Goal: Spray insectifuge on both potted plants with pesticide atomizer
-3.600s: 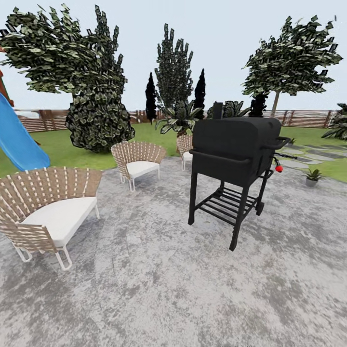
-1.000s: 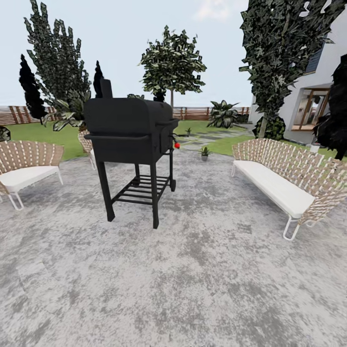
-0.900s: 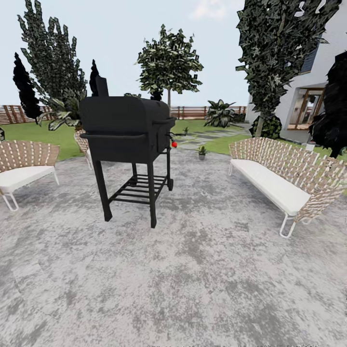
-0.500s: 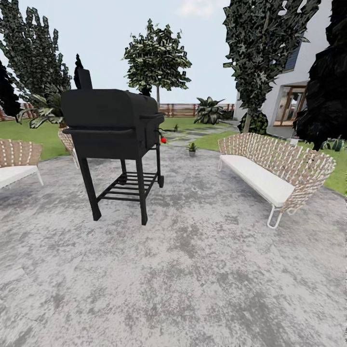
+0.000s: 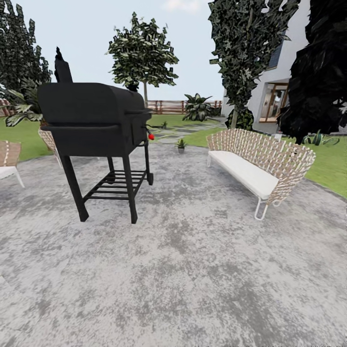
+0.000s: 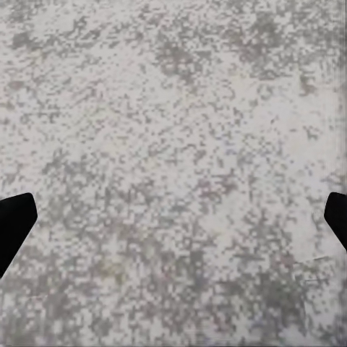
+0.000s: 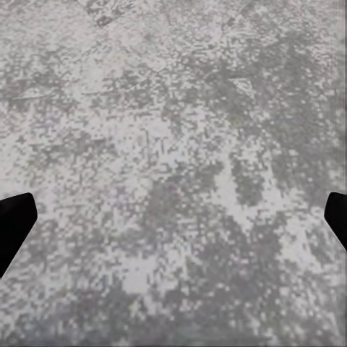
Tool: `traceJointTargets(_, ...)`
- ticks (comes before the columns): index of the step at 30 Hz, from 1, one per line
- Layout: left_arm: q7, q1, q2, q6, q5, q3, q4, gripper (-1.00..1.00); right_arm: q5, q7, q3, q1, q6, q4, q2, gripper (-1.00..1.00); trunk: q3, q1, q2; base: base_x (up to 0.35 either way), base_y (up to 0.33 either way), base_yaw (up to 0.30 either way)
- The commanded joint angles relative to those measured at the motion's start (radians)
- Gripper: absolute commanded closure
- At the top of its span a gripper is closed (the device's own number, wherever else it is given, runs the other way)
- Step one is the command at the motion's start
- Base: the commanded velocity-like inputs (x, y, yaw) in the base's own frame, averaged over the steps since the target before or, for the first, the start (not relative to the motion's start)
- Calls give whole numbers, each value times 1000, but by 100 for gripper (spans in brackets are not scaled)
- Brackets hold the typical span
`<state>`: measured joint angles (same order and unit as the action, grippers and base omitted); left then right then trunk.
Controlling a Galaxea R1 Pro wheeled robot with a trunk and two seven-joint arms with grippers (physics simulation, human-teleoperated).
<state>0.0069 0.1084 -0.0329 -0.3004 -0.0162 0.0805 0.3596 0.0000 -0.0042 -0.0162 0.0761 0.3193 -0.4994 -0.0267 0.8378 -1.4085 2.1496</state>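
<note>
Wide bare paved patio (image 5: 193, 270) ahead of you. Black grill (image 5: 94, 125) stands left of centre on four legs, its side handle and red knob (image 5: 151, 137) jutting toward the gap. Wicker sofa (image 5: 258, 161) runs along the right. Between grill and sofa, an open lane leads to a small potted plant (image 5: 181, 144) at the patio edge, stepping stones (image 5: 185, 131) beyond. Wicker chair (image 5: 7, 159) at far left.

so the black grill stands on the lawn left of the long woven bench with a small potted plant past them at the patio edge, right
Not quite. The head view shows the black grill standing on the grey paved patio, not the lawn. The rest holds: it is left of the long woven bench, with a small potted plant past them at the patio edge.
</note>
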Motion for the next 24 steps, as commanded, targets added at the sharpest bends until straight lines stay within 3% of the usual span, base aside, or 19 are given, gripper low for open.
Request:
traceJointTargets(1, 1, 0, 0, -3, -2, 2, -1, -100, 0, 0, 0, 1, 4, 1, 0, -100, 1, 0, 0, 29, 0, -56)
traceJointTargets(8, 1, 0, 1, -3, -2, 2, -1, -100, 3, 1, 1, 1, 6, 1, -4, -100, 2, 0, 0, 147, -67, -16)
traceJointTargets(24, 2, 0, 1, -3, -2, 2, -1, -100, 3, 0, 2, 1, 7, 2, -6, -100, 2, 0, 0, 250, -178, 0)
